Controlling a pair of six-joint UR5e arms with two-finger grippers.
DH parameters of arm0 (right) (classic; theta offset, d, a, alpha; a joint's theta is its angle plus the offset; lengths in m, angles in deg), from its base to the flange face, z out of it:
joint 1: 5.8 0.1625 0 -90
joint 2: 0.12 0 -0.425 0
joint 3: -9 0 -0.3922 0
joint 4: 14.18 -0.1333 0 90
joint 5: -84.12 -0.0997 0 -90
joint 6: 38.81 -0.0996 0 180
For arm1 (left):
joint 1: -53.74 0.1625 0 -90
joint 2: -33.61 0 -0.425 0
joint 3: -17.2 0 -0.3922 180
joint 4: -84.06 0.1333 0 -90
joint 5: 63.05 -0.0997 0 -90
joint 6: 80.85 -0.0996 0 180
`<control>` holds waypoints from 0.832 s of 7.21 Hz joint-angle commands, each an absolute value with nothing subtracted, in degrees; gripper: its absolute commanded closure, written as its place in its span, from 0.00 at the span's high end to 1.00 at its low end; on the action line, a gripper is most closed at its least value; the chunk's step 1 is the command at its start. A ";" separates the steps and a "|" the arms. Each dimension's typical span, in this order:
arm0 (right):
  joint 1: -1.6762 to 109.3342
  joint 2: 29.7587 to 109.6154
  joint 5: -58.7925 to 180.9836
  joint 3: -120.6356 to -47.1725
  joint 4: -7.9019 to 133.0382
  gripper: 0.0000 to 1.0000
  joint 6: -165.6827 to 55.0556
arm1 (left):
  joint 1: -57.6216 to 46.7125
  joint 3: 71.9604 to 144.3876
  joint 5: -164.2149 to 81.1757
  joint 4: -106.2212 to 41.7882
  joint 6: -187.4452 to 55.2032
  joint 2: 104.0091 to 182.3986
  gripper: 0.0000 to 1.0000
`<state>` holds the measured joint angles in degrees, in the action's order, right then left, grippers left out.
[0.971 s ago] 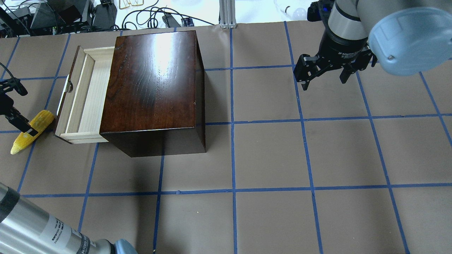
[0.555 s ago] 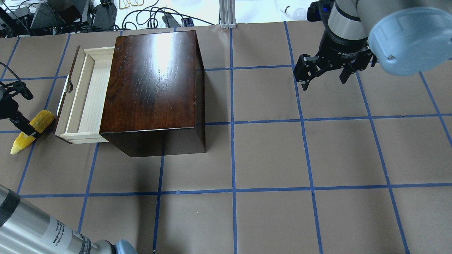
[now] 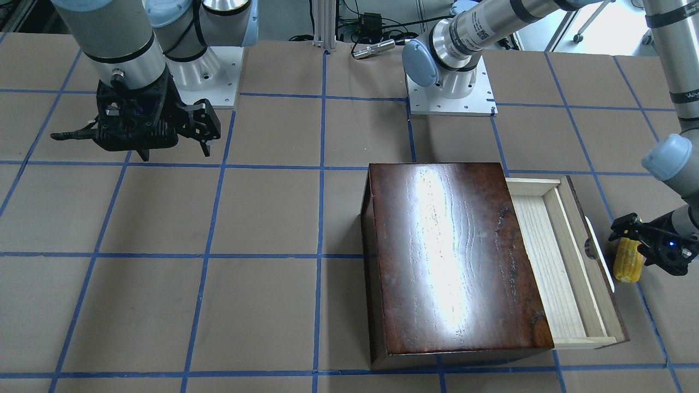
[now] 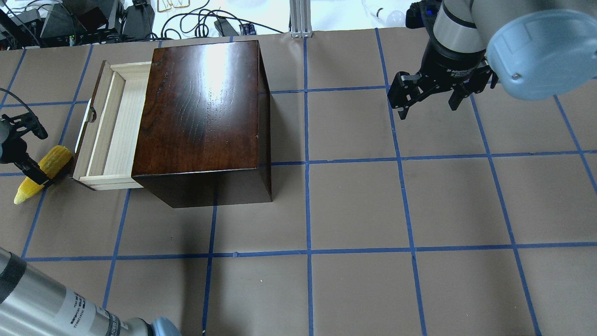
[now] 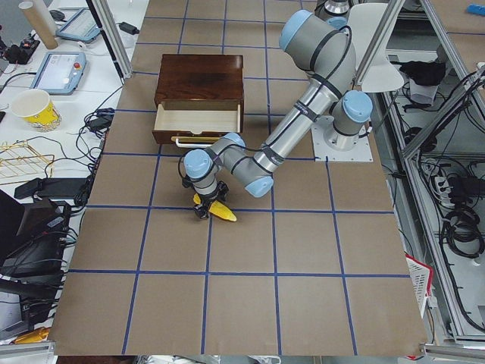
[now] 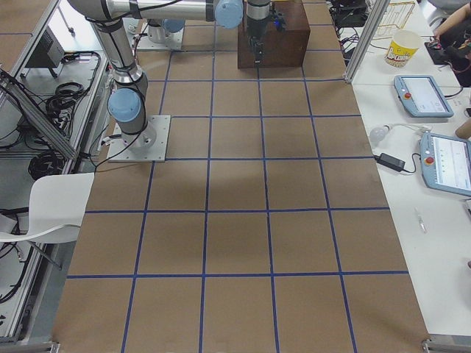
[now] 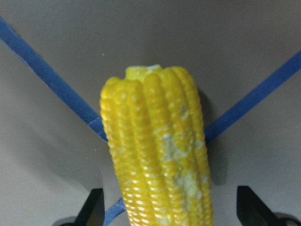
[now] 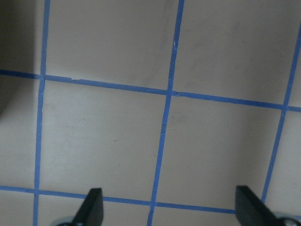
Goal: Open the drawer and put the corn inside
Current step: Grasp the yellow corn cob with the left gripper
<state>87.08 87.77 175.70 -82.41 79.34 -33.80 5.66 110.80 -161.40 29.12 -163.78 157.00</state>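
Crisscrossing brown table [image 4: 354, 205]: blue tape [image 4: 308, 210] (gridwise)

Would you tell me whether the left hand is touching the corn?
Apart. The left wrist view shows the corn lying between the left hand's open fingertips, with bare table on both sides.

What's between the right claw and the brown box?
Only bare table and blue tape lines lie between the right gripper and the box, as the overhead view shows.
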 commanded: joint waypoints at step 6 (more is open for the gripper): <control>87.10 87.77 175.70 -82.40 79.34 1.00 -33.80 | 5.49 99.95 -163.16 15.12 -156.83 153.50 0.00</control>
